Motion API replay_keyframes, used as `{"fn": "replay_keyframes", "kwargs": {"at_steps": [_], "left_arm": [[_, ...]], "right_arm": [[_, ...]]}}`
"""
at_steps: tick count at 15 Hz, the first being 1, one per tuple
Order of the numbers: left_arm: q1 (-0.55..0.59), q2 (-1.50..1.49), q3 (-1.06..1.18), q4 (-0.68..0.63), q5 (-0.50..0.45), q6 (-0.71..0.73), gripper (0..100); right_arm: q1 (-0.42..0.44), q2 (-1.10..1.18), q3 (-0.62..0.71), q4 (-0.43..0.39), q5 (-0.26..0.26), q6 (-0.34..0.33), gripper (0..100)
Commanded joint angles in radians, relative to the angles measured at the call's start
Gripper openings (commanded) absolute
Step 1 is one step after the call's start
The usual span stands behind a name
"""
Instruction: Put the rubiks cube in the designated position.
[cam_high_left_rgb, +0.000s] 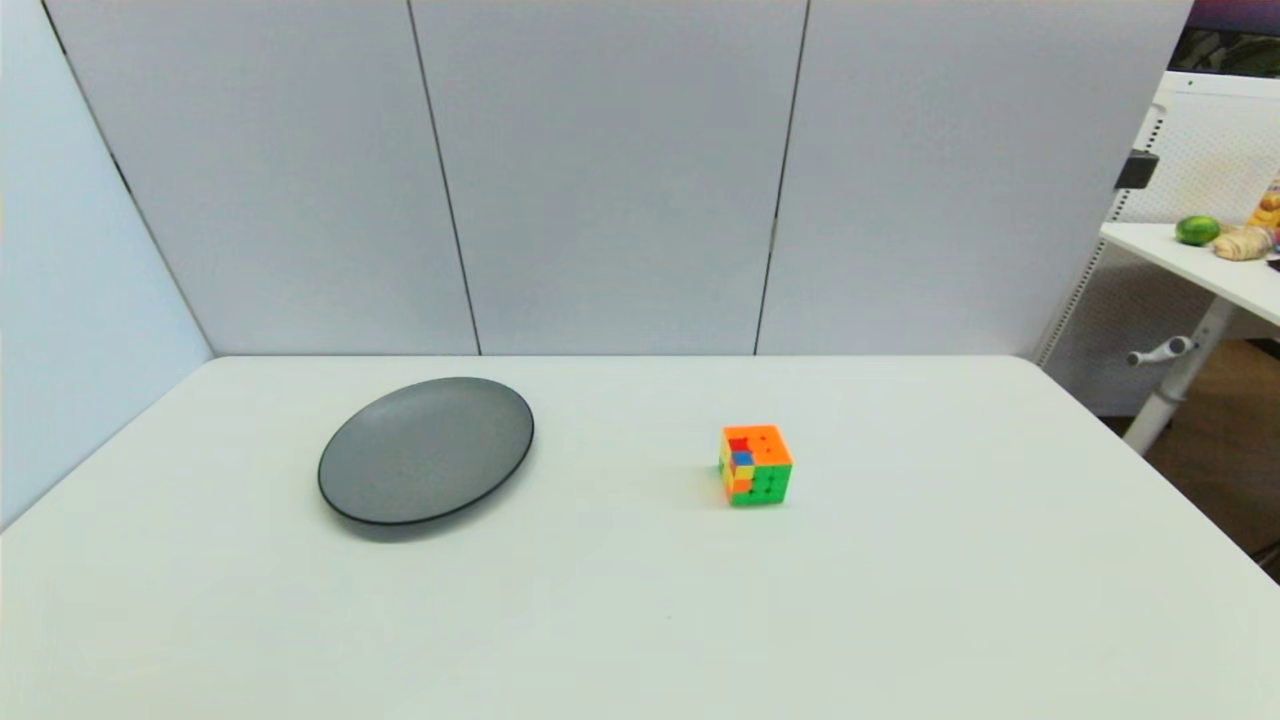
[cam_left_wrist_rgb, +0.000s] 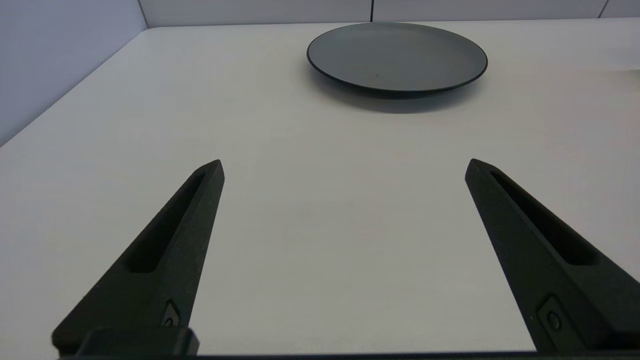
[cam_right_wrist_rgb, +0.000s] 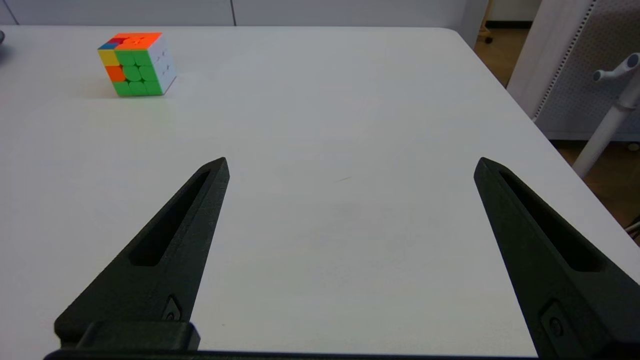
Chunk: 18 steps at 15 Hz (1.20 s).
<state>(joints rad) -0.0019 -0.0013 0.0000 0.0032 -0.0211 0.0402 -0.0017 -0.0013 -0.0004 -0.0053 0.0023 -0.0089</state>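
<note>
The rubiks cube (cam_high_left_rgb: 755, 466) is seen at three o'clock of the grey plate (cam_high_left_rgb: 426, 450); left gripper (cam_left_wrist_rgb: 344, 167) and right gripper (cam_right_wrist_rgb: 351, 165) fingers are spread, empty.

The left gripper (cam_left_wrist_rgb: 344, 167) and the right gripper (cam_right_wrist_rgb: 351, 165) both hang low over the table's near edge, fingers spread wide, holding nothing.

The white table (cam_high_left_rgb: 640, 620) is carrying two things. A grey plate (cam_high_left_rgb: 426, 450) is lying flat at about ten o'clock from the table's middle, and the rubiks cube (cam_high_left_rgb: 755, 466) is sitting at about two o'clock, well apart from the plate, orange face up.
</note>
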Motion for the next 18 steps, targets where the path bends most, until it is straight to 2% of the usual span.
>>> {"fn": "replay_keyframes", "kwargs": {"at_steps": [1, 8, 10, 13, 15, 18], "left_arm": [[0.000, 0.001, 0.000, 0.000, 0.000, 0.000, 100], [0.000, 0.010, 0.000, -0.003, 0.023, -0.046, 100], [-0.001, 0.165, -0.043, -0.034, 0.026, -0.059, 100], [-0.006, 0.489, -0.291, -0.068, 0.000, 0.027, 100], [-0.052, 0.725, -0.462, -0.091, -0.089, 0.153, 100], [-0.182, 1.023, -0.647, -0.150, -0.161, 0.216, 100]], "right_arm": [[0.000, 0.001, 0.000, -0.001, 0.001, 0.000, 100], [0.000, 0.001, 0.000, -0.001, 0.001, 0.000, 100], [0.000, 0.001, 0.000, -0.001, 0.001, 0.000, 100], [0.000, 0.001, 0.000, -0.001, 0.001, 0.000, 100], [0.000, 0.001, 0.000, -0.001, 0.001, 0.000, 100], [0.000, 0.001, 0.000, -0.001, 0.001, 0.000, 100]]}}
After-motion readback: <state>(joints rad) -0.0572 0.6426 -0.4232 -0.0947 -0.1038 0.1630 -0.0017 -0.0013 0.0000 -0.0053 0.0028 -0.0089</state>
